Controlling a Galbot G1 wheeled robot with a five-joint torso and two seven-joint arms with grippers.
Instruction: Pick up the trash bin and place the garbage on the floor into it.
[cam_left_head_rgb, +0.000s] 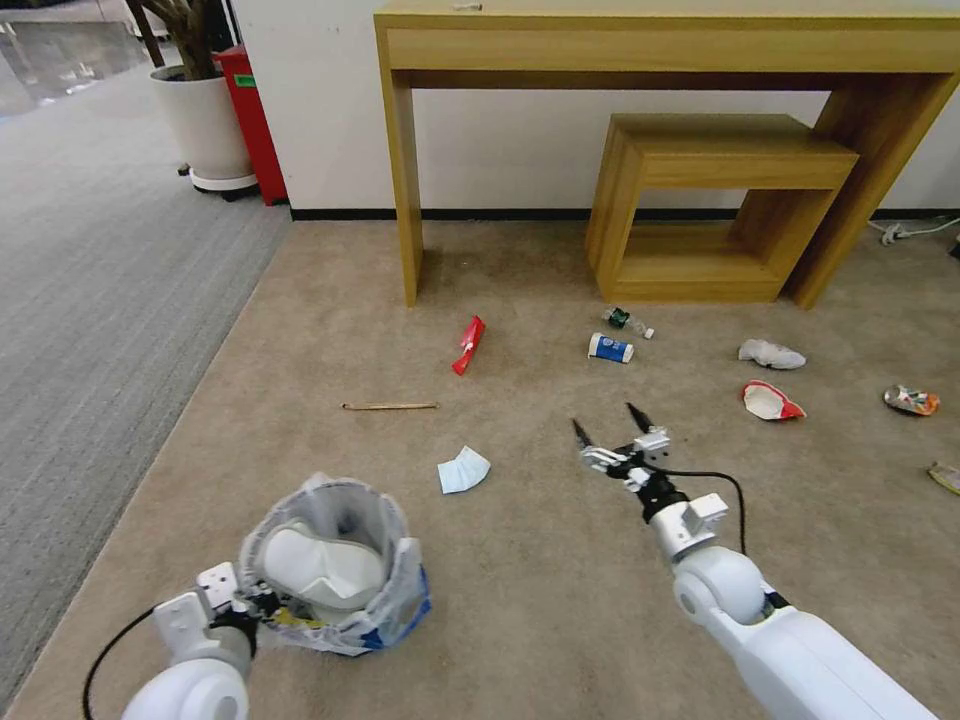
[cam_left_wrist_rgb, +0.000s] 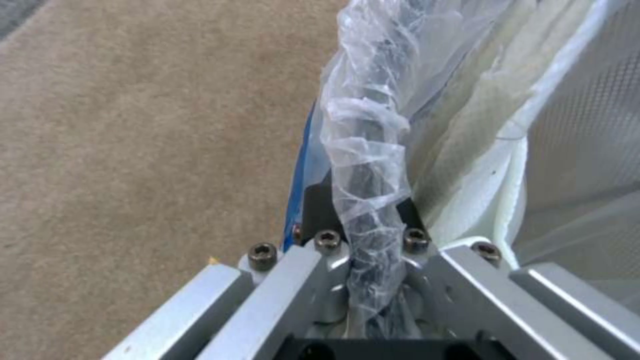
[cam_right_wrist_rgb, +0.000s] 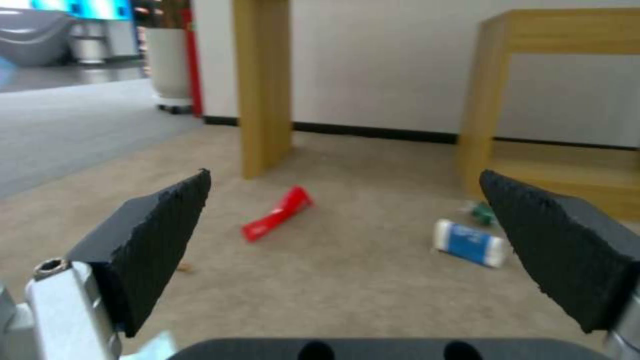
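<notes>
Now the left gripper (cam_left_head_rgb: 255, 603) clamps the bag-lined black bin's (cam_left_head_rgb: 335, 565) rim while the wide-open right gripper (cam_left_head_rgb: 612, 428) points level, with the pale blue face mask (cam_left_head_rgb: 463, 470) just to its left.

So from my seat: the trash bin (cam_left_head_rgb: 335, 565) is low on my left with two slippers (cam_left_head_rgb: 320, 565) inside it, the left gripper (cam_left_head_rgb: 262, 603) at its near rim. The face mask (cam_left_head_rgb: 463, 470) lies just beyond it, the stick (cam_left_head_rgb: 390, 406) farther out, the wrapper (cam_left_head_rgb: 468, 345) past that. The right gripper (cam_left_head_rgb: 610, 430) sits to my right, cup (cam_left_head_rgb: 610, 348) and tiny bottle (cam_left_head_rgb: 628, 322) ahead of it near the nested tables (cam_left_head_rgb: 700, 200).
</notes>
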